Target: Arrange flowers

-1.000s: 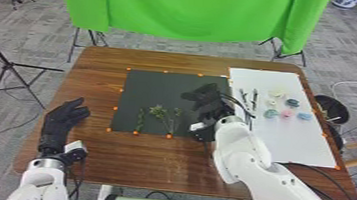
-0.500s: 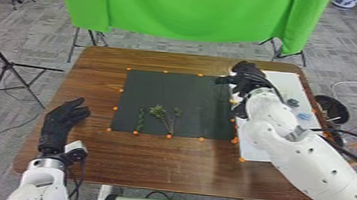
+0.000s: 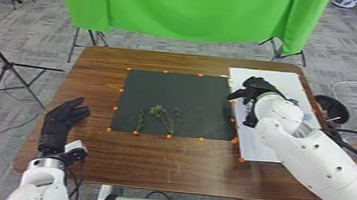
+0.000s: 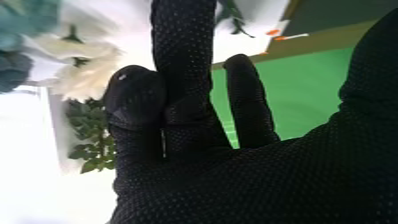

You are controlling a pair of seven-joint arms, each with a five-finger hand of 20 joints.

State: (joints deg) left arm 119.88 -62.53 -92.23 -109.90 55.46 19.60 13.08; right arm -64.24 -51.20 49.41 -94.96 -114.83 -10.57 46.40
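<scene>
Covering part of the long white sheet [image 3: 261,74] on the right of the brown wooden table [image 3: 135,160], the black-gloved right hand [image 3: 263,88] had its fingers extended, some side by side and some parted. Beside them, in the wrist view, were a cream, many-petalled flower [image 4: 93,75], blue-grey flowers [image 4: 12,70] and green leaves [image 4: 93,135]. In the head view, a pale blue bloom [image 3: 307,117] lay on the sheet beside the arm.

A round black bin [image 3: 333,110] stood just off the table's right side; what it held, I could not tell.

On the square dark mat [image 3: 167,85], a slim green sprig [image 3: 141,120] ran lengthwise, from the far side towards the near edge. Right of it, a yellow-green flowering stem [image 3: 158,110] pointed its head away from the robot and slightly left, its foot nearing the mat's near edge. A small green sprig [image 3: 178,112] lay just right of that head.

Orange markers [image 3: 202,139] followed the mat's borders. Brown wood ran between the mat and the table's near edge, and left of the mat too, where the black-gloved left hand [image 3: 66,115] was, its fingers loosely extended.
</scene>
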